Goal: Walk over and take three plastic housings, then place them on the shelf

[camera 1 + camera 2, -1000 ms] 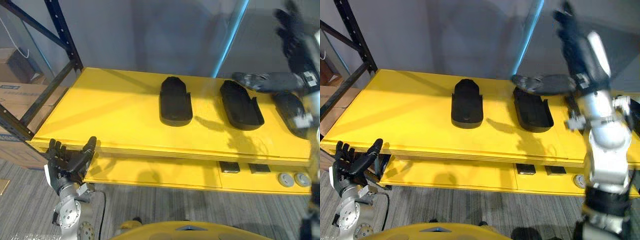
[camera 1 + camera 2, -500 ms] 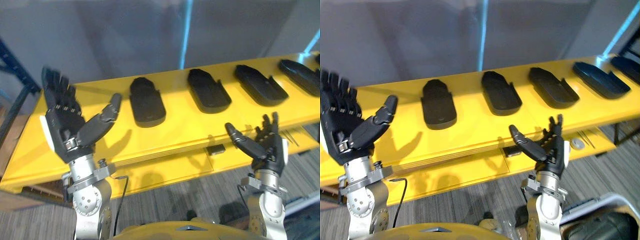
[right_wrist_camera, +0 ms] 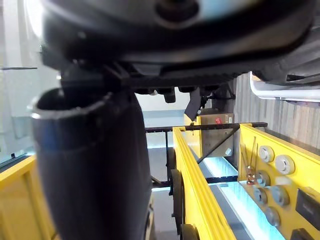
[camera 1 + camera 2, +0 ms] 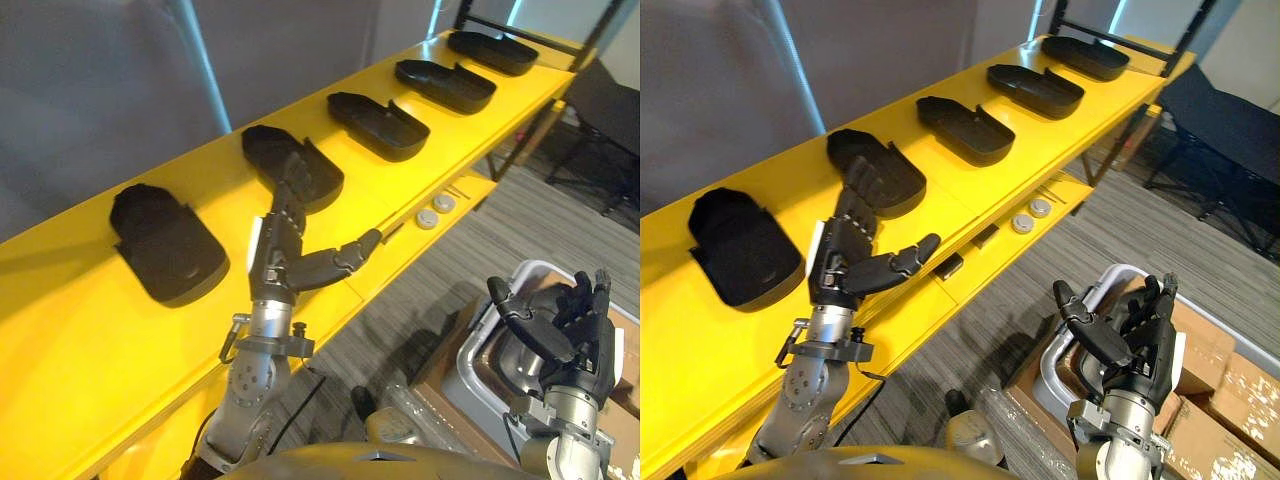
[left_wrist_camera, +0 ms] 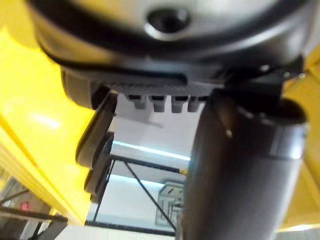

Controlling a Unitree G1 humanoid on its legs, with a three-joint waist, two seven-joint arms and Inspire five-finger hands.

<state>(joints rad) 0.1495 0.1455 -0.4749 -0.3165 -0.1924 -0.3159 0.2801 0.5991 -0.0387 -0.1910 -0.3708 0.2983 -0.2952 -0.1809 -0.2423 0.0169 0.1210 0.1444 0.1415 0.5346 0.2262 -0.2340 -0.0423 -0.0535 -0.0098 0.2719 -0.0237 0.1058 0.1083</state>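
before the yellow shelf (image 4: 60,330), left hand (image 4: 285,262) and right hand (image 4: 565,335) spread empty; housings (image 4: 168,245) lie on it, fetching seems next.

Grey wall (image 4: 90,90) (with a pale blue strip (image 4: 200,65)), striped grey carpet (image 4: 535,215), cardboard boxes (image 4: 1235,400)

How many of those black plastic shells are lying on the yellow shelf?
5, in a row along the yellow shelf: nearest housing, second housing just past the left robot hand, third housing, fourth housing, farthest housing. More may lie beyond view.
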